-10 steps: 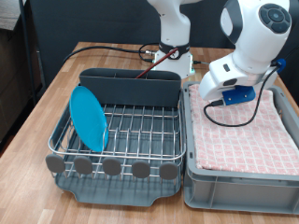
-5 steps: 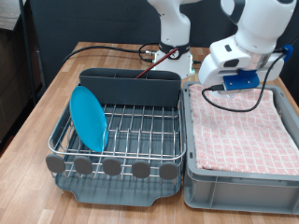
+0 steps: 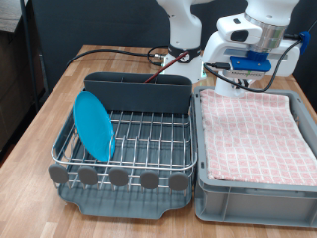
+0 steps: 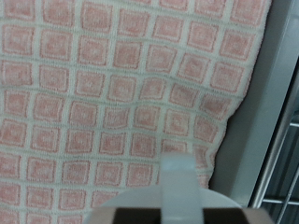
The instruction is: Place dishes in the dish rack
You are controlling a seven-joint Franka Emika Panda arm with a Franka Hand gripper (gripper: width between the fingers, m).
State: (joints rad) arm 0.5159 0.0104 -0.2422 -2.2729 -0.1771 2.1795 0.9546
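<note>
The light-blue plate (image 3: 95, 124) stands on edge in the left slots of the silver wire dish rack (image 3: 149, 139). My gripper (image 3: 224, 83) hangs above the far left corner of the grey bin, just right of the rack's dark caddy (image 3: 139, 91). It is shut on the small white mug (image 3: 220, 75) and holds it clear of the pink checkered cloth. In the wrist view the mug (image 4: 174, 187) shows as a pale round shape at the frame edge, with the cloth (image 4: 112, 93) below it. The wooden spoon stands in the caddy.
The grey bin (image 3: 253, 193) with the pink checkered cloth (image 3: 253, 129) stands right of the rack. A white robot base (image 3: 183, 64) and cables lie behind the caddy. Bare wooden table (image 3: 50, 109) shows left of the rack.
My gripper has risen from the cloth in the bin and moved towards the bin's far left corner, carrying the mug up with it. The plate and rack have not moved.
</note>
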